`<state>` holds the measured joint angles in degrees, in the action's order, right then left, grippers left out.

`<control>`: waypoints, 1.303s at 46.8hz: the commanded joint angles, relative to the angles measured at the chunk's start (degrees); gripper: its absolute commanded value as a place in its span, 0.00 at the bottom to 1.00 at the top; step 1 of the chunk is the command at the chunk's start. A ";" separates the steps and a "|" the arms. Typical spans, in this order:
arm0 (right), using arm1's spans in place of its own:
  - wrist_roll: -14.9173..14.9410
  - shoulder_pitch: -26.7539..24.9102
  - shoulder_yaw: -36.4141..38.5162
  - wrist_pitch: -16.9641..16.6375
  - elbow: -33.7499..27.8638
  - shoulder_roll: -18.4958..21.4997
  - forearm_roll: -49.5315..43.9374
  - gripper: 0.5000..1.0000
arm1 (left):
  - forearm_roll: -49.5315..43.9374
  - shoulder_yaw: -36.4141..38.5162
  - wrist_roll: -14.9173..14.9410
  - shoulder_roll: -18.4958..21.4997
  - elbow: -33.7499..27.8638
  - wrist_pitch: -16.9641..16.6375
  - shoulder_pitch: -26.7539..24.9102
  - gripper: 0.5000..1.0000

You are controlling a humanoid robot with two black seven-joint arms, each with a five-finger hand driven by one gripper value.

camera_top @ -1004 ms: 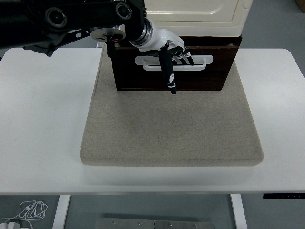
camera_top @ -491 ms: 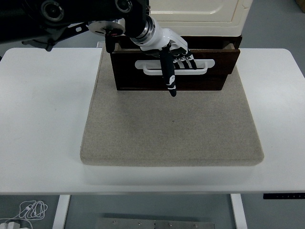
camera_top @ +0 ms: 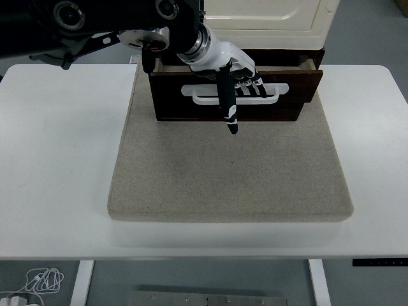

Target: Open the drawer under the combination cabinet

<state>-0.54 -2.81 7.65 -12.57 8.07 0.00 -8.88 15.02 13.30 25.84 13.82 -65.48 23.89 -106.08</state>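
A dark brown drawer [camera_top: 280, 95] sits under a cream cabinet [camera_top: 268, 14] at the back of a beige mat [camera_top: 229, 172]. It stands partly pulled out, with a gap showing behind its front at the right end. A white handle [camera_top: 197, 94] runs across the drawer front. My left hand [camera_top: 239, 80] comes in from the upper left, its fingers [camera_top: 250, 83] hooked over the handle's middle. The thumb [camera_top: 228, 105] points straight down in front of the drawer. My right arm does not show.
The mat lies on a white table [camera_top: 57, 159]. The black left arm [camera_top: 95, 19] spans the upper left corner. A white cable [camera_top: 38, 280] lies on the floor at the bottom left.
The drawer front has slid a little toward me, pulled by my left hand, and a gap has opened at its right end.
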 commanded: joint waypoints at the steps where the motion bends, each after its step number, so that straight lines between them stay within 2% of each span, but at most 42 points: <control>1: 0.01 0.00 0.00 0.00 0.01 0.00 0.00 0.85 | -0.08 -0.20 0.00 -0.02 -0.26 0.72 -0.09 1.00; 34: 0.01 0.00 0.00 0.00 0.01 0.00 0.00 0.85 | -1.49 -2.05 0.09 0.51 -1.14 3.97 -1.32 1.00; 50: 0.01 0.00 0.00 0.00 -0.07 0.00 0.00 0.85 | -1.93 -3.98 1.14 0.59 -1.23 5.73 -1.41 1.00; 61: 0.01 0.00 0.00 0.00 0.01 0.00 0.00 0.85 | -2.01 -5.91 0.96 0.77 -1.41 5.12 -1.41 1.00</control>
<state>-0.52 -2.81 7.65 -12.57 8.07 0.00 -8.88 13.02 8.32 26.92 14.47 -66.84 29.51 -107.54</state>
